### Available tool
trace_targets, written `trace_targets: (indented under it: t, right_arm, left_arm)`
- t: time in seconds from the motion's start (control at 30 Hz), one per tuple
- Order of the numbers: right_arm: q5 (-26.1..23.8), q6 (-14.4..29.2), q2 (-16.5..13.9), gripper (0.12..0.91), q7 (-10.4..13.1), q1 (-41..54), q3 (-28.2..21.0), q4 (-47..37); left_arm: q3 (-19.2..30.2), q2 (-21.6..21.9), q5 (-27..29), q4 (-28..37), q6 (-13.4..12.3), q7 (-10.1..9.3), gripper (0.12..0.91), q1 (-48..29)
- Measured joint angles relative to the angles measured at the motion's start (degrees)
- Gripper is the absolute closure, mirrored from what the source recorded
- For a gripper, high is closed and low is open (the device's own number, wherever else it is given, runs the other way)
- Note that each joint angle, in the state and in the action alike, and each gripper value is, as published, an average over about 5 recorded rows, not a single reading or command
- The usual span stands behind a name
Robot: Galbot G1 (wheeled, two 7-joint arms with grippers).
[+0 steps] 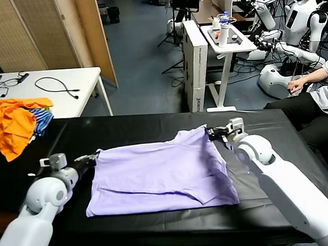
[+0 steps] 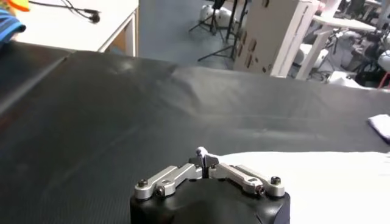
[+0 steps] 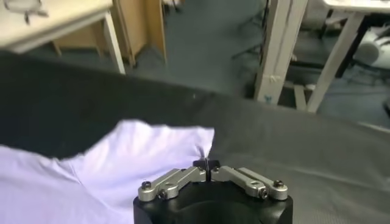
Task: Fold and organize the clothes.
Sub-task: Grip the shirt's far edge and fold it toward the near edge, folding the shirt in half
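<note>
Pinching the far corners of the T-shirt [image 1: 162, 174] spread flat on the black table [image 1: 130, 128], left gripper [image 1: 94, 157] and right gripper [image 1: 210, 133] both clamped, I should lift evenly and together.

The T-shirt [image 1: 162, 174] pinched between both pairs of jaws was a plain pale lilac, with no print showing on its upper face. Under it the table [image 1: 130, 128] was matte black with a fine woven texture. The left gripper [image 1: 93, 158] and right gripper [image 1: 211, 132] had black tips on white arms. Well off from the left jaws lay a pile of garments [image 1: 15, 125], bright orange with a blue-and-white striped piece.
</note>
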Motion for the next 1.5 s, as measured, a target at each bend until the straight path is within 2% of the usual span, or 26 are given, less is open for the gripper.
trace_targets:
  t: [0.2,0.43,0.77,1.13,1.3,1.5]
  right_arm:
    - [1.0,0.2,-1.9,0.886,-0.1,-3.6,3.2,5.2]
    - [1.2,-1.7,-5.7,0.886,0.2,-9.5,7.2,12.5]
    - [1.1,-4.0,-11.2,0.886,0.5,-18.5,11.6,22.4]
    - [1.1,-6.1,-16.4,0.886,1.1,-30.3,16.4,31.1]
    - [1.3,-6.3,-18.4,0.886,1.1,-34.5,17.1,33.4]
    - [1.0,-6.3,-19.1,0.886,1.2,-37.5,17.3,34.2]
  left_arm:
    - [-1.4,1.1,-0.8,-3.9,0.0,-0.08,0.869,2.3]
    - [-4.1,2.4,-1.1,-9.2,-0.4,0.38,0.874,6.6]
    - [-9.3,2.5,0.8,-15.1,-0.6,2.13,0.883,14.1]
    - [-12.5,1.9,1.9,-20.4,-0.5,2.25,0.883,22.2]
    - [-13.5,0.7,3.5,-22.7,-0.5,2.63,0.883,25.6]
    - [-14.9,-0.2,5.3,-23.6,-1.0,3.65,0.883,29.3]
